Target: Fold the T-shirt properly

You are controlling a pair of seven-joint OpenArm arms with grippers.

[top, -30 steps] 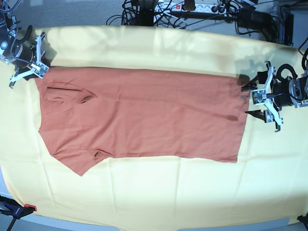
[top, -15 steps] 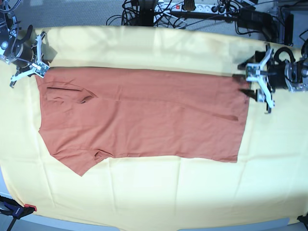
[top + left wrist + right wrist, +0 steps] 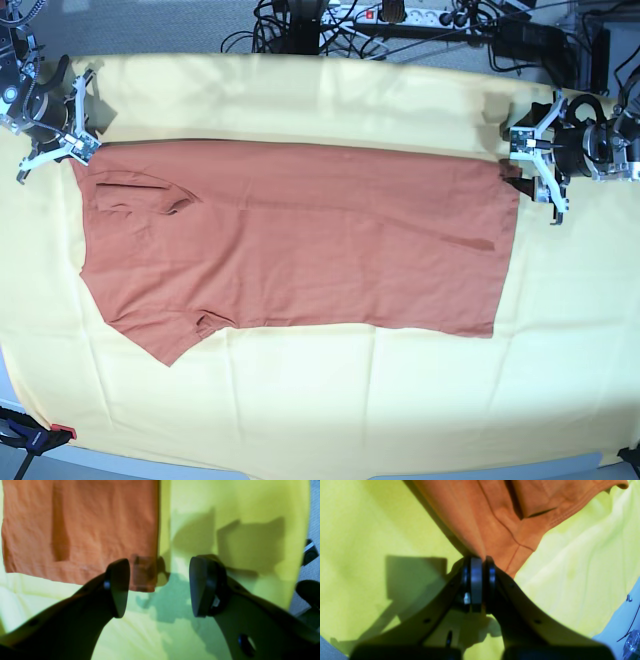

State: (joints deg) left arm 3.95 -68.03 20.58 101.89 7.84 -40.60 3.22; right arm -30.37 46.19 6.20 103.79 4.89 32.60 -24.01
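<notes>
The rust-orange T-shirt (image 3: 300, 240) lies spread flat on the yellow cloth, neck end to the left and hem to the right. My right gripper (image 3: 80, 150) is at its far-left corner. In the right wrist view the gripper (image 3: 480, 580) is shut on a pinch of the T-shirt (image 3: 500, 517). My left gripper (image 3: 528, 168) is open at the hem's far-right corner. In the left wrist view the gripper (image 3: 160, 587) has its fingers (image 3: 117, 587) either side of that corner of the T-shirt (image 3: 80, 530), well above the cloth.
A pale yellow cloth (image 3: 300, 400) covers the table. Cables and a power strip (image 3: 400, 18) lie past the far edge. A clamp (image 3: 30, 436) sits at the front-left corner. Grey floor (image 3: 313, 525) shows beyond the cloth's edge.
My left gripper has moved toward the far side of the table, from beside the hem's middle to its far corner. The right gripper has just shut on the shirt's corner.
</notes>
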